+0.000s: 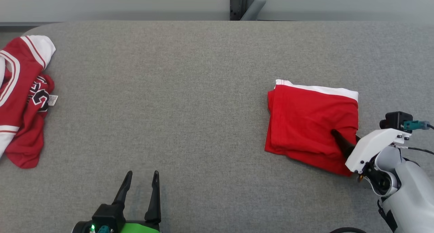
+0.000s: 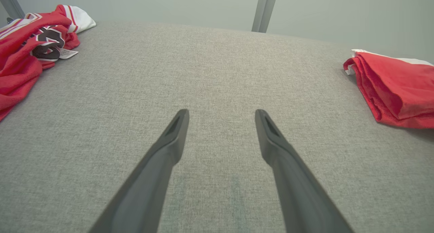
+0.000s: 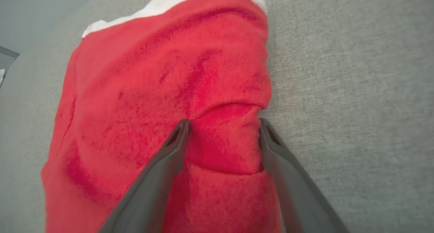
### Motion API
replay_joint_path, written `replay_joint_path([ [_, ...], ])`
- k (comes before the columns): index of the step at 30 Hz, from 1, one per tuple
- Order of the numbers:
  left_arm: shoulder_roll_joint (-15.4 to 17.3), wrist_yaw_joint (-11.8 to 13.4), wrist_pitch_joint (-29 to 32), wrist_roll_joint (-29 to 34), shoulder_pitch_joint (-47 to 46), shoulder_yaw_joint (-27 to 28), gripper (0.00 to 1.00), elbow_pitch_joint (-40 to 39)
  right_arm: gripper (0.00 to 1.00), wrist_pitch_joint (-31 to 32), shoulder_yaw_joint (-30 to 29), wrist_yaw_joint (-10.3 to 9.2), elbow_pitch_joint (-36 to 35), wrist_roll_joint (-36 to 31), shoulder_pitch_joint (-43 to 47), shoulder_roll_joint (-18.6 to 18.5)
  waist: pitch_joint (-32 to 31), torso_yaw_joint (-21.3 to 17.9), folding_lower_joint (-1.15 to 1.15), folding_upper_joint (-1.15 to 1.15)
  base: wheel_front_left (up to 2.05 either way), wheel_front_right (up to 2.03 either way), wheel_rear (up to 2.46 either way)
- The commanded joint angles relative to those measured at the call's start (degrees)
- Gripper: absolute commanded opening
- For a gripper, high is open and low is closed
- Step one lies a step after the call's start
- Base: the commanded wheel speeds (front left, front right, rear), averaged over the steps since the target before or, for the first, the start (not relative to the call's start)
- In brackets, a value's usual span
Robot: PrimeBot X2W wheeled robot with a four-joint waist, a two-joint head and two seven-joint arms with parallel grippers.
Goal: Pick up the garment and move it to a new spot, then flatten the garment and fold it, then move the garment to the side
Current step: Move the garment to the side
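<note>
Garment point(image 1: 312, 121), folded into a red, roughly square stack, lies on the right part of the wide grey table point(image 1: 190, 90), well apart from a crumpled red and white jersey point(image 1: 23, 100) at the far left edge. The right gripper point(image 3: 223, 122) is over the stack's near right corner with its jaws spread wide. One finger rests on the cloth, the other sits at the cloth's edge, and they are clamped on nothing. The left gripper point(image 1: 142, 174) hovers above bare table near the front, equally wide open and empty. The fold looks finished, so the likely remaining work is shifting the stack aside, and the risk lies in that move. Fingers closing on the top layer alone would peel it off the layers beneath and undo the fold. A drag by one corner would skew the stack, because the table's fabric grips it. The cloth looks soft and slightly fleecy. A white band point(image 1: 318, 88) runs along the far edge, and the layers are stepped at the near and left edges, where they do not line up. In the right wrist view a small raised ridge point(image 3: 227, 107) of cloth is bunched just beyond the fingertips.
</note>
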Motion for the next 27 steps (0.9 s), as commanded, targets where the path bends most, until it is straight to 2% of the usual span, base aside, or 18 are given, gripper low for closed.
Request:
replay_joint_path([
  [1,0.11,0.26,0.00,-0.39,-0.95,0.24,1.00,-0.17,0.44,0.17,-0.06,0.00,0.27,0.82,-0.94,-0.11,0.94,0.37,0.00,0.00,0.00,0.00,0.00],
  [2,0.11,0.41,0.00,-0.61,-1.06,0.28,1.00,-0.40,0.00,0.68,-0.02,0.00,0.79,1.94,-1.60,0.10,1.28,0.05,0.00,0.00,0.00,0.00,0.00],
  [8,0.10,0.64,0.00,-1.17,-2.54,0.14,1.00,-2.12,0.00,3.61,3.16,0.00,0.87,5.07,-6.02,-1.91,4.34,-5.08,0.00,0.00,0.00,0.00,0.00],
  [16,0.12,-0.47,0.01,0.00,-7.24,-0.34,1.00,-4.16,0.00,2.97,5.38,-0.01,2.19,0.11,-13.89,-9.22,11.29,-13.22,0.00,0.00,0.00,0.00,0.00],
  [21,0.14,-1.80,0.01,0.46,-10.68,-1.79,1.00,-3.25,0.00,1.08,6.51,-0.01,5.39,-7.50,-19.11,-15.48,15.12,-13.03,0.00,0.00,0.00,0.00,0.00],
  [27,0.14,-1.81,0.00,0.56,-11.74,-2.58,1.00,-1.89,0.00,0.00,6.77,-0.02,10.59,-16.90,-23.86,-21.77,16.61,-9.49,0.00,0.00,0.00,0.00,0.00],
])
